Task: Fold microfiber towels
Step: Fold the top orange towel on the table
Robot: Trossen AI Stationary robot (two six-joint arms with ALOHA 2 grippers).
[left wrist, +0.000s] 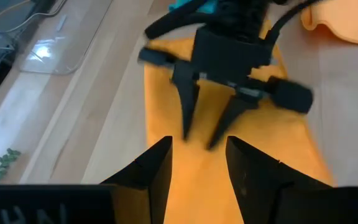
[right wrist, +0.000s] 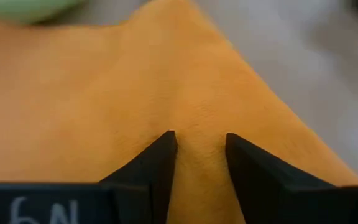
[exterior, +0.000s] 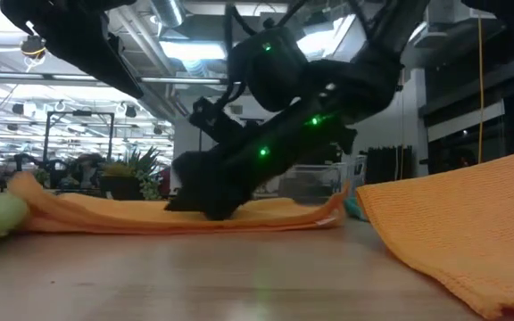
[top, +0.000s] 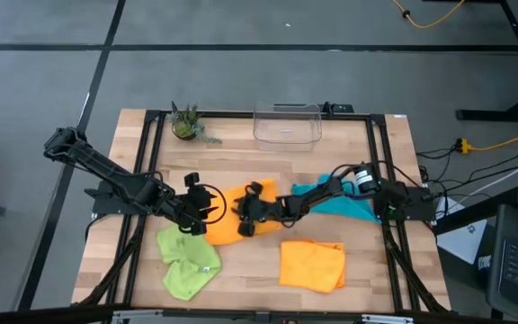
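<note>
1. High view: left hand (top: pixel 207 205) and right hand (top: pixel 245 216) met over the orange towel (top: pixel 227 216) at frame centre.
2. Wrist views: both hands' fingers (right wrist: pixel 160 155) spread apart, holding nothing.
3. Low view alone showed the towel's raised edge.

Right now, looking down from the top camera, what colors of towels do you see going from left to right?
Lime green towel → middle orange towel → front orange towel → teal blue towel.
</note>
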